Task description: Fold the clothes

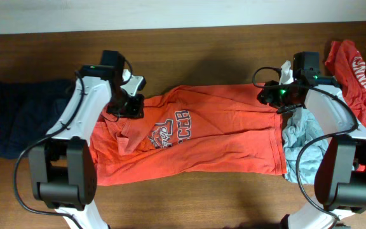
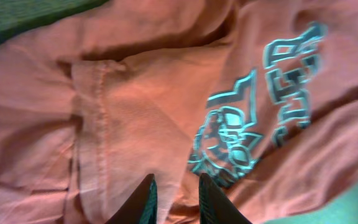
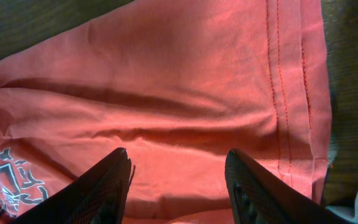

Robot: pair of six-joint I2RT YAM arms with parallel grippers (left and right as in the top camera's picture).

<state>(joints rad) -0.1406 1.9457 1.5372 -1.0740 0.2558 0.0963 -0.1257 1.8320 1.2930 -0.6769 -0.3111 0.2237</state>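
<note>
The brown wooden worktop (image 1: 221,197) is covered across its middle by the orange-red T-shirt (image 1: 227,137), which is spread out but rumpled with its neck end toward the left arm and its hem toward the right arm. A dark navy garment (image 1: 18,121) is laid at the far left edge, apart from the T-shirt. A second red printed tee (image 1: 354,76) is heaped at the far right corner, and a pale grey-blue garment (image 1: 300,137) is bunched just beside the T-shirt's hem.

The right pincer (image 1: 271,95) is held over the upper hem corner, its jaws set partly open with nothing between them. The left pincer (image 1: 129,107) is held above the upper sleeve area, its 2 fingers (image 2: 146,202) drawn close together over the cloth; whether a fold is pinched cannot be told. The grey-white chest print (image 1: 170,127) is seen just beside it.
</note>
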